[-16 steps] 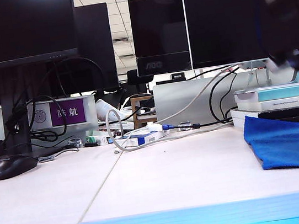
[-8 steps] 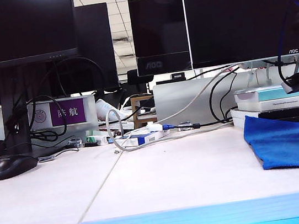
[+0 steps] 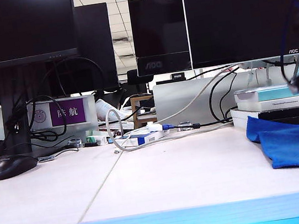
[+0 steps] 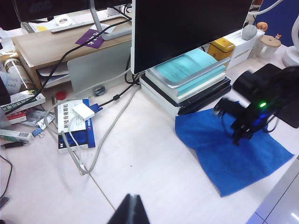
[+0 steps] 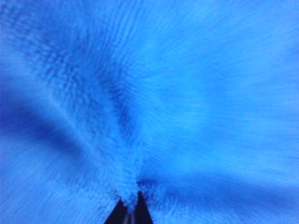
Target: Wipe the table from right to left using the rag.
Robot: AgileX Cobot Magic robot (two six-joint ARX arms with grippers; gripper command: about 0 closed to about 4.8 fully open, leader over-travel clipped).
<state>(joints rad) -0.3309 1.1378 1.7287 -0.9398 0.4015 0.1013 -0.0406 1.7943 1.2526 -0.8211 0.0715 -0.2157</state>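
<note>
- The rag [image 4: 231,151] lies at the right end of the table [image 3: 165,182], just in front of a stack of books [image 4: 187,77] that sits under a dark monitor [image 4: 187,25]. That is the sensible starting place for a wipe that has to run from right to left.
- The right gripper [image 4: 243,130] is down on the cloth, near its back edge by the books. In its own wrist view the two fingertips [image 5: 128,213] are drawn together with a pucker of blue pile [image 5: 131,182] gathered between them, folds radiating outward, so the pincer is clamped on the rag.
- Pinching a tuft rather than pressing flat looks deliberate: I judge it gives a hold that will drag the whole cloth along rather than sliding over it.
- From the exterior view the cloth's back-left corner is rumpled and lifted into a fold [image 3: 264,132], which fits with it being bunched toward the grip.
- The left gripper [image 4: 130,211] hangs well apart from the rag, above bare tabletop toward the middle; only a dark tip shows, so I cannot tell whether its fingers are together or apart. It seems parked out of the way.
- Cables [image 4: 100,140] and a small blue box [image 4: 74,126] lie along the back edge, a mouse [image 3: 13,165] at the far left; the front stretch of tabletop is the open lane for the sweep.
</note>
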